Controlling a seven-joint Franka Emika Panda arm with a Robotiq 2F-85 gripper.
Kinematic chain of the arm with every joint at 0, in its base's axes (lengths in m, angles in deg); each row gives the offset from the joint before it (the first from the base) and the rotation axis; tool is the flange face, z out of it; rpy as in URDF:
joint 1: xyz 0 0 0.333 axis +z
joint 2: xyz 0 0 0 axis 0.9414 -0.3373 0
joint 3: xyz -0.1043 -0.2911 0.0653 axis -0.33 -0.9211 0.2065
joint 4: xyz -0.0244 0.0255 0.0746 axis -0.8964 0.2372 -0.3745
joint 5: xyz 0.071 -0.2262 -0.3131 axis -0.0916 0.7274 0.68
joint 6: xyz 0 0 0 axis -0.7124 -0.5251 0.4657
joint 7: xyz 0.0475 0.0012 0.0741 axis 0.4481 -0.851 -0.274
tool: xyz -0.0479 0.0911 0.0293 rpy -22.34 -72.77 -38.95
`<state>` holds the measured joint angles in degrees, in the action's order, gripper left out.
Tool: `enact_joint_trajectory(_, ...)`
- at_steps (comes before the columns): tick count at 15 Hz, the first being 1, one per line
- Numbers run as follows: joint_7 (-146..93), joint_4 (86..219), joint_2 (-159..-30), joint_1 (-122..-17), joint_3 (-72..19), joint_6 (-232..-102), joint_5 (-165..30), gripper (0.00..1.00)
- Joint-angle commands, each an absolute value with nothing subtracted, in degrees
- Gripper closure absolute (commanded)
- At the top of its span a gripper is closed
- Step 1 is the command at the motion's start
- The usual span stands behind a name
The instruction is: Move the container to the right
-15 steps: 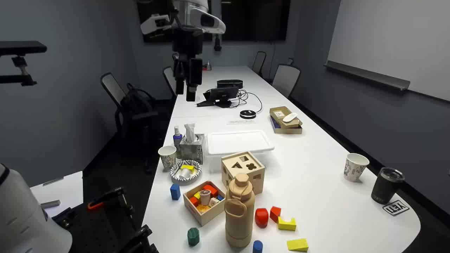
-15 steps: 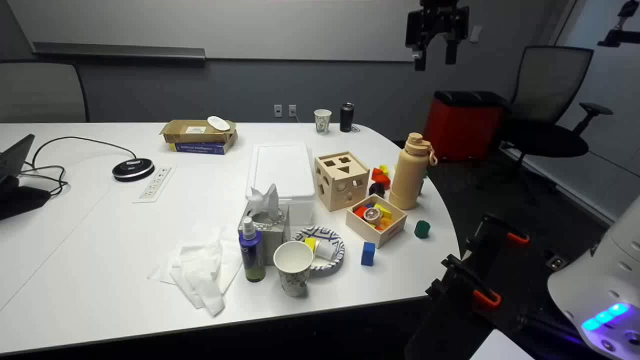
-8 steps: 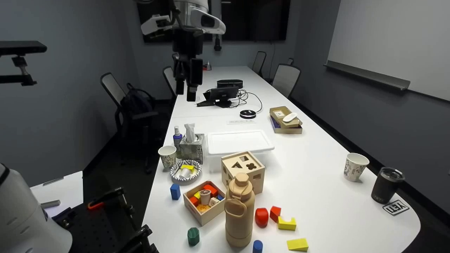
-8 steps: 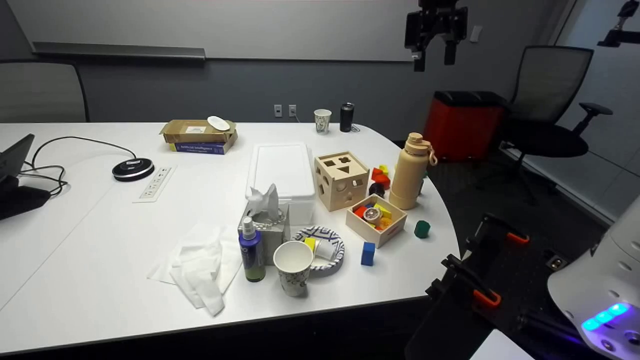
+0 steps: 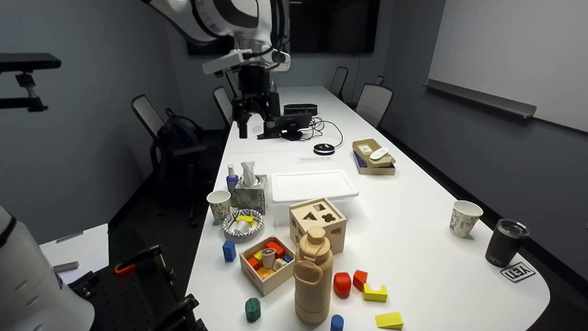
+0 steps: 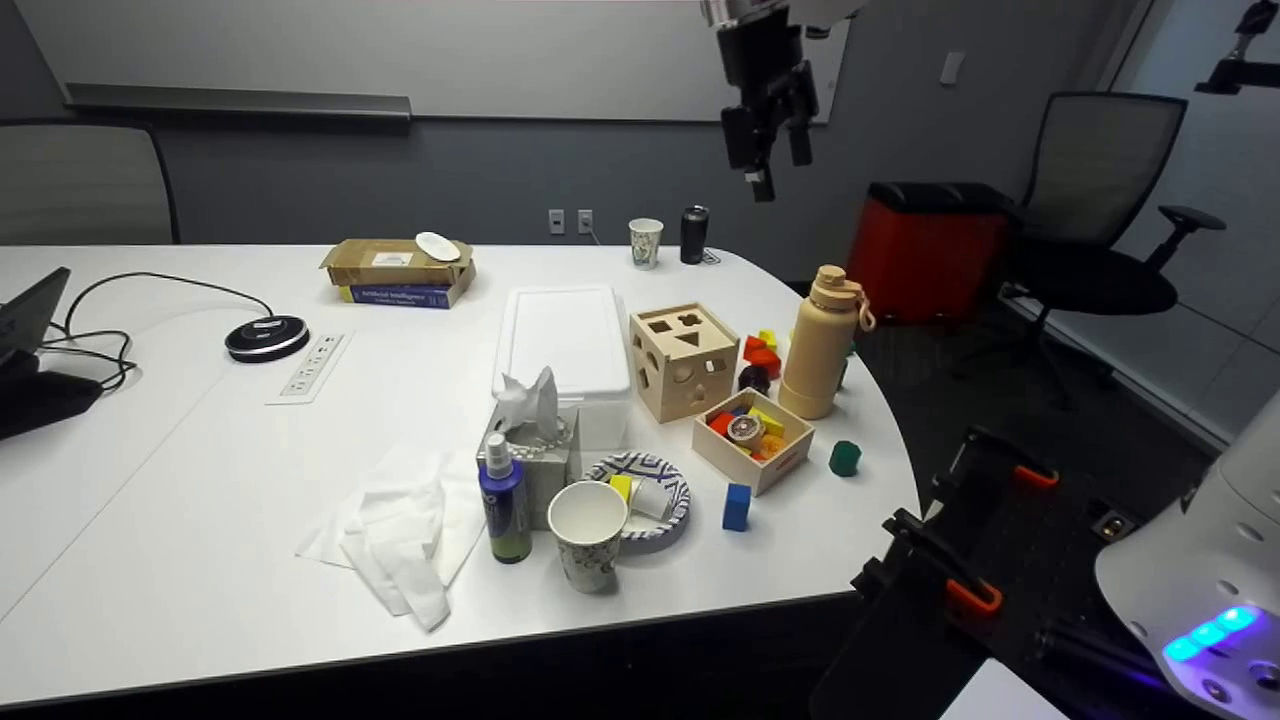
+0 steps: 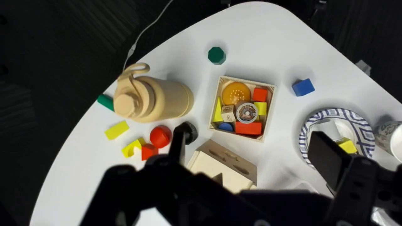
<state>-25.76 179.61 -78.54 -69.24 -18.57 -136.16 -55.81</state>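
Container (image 6: 563,335), white and lidded, rests on the counter (image 6: 250,520) just beside the wooden shape-sorting cube (image 6: 684,365). Across that cube from it we find a tan bottle (image 6: 818,350); near the cube, too, sits a small wooden box (image 6: 727,461) of colored blocks (image 7: 248,128). Higher than the cube and well apart from it, we see the hand (image 6: 781,170), its fingers (image 7: 327,157) spread wide.

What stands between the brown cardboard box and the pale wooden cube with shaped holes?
The white rectangular lidded plastic container stands between them, as an exterior view shows.
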Motion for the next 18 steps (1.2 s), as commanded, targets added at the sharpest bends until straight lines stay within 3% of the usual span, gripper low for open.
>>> enact_joint_trajectory(1, -19.73, 172.11, -88.86, -67.09, -18.04, -139.13, -50.78, 0.0)
enact_joint_trajectory(12, 13.49, 161.94, -105.59, -69.15, -15.82, -153.04, -53.18, 0.0)
enact_joint_trajectory(18, 13.21, 158.65, -113.06, -69.41, -15.25, -161.38, -58.59, 0.0)
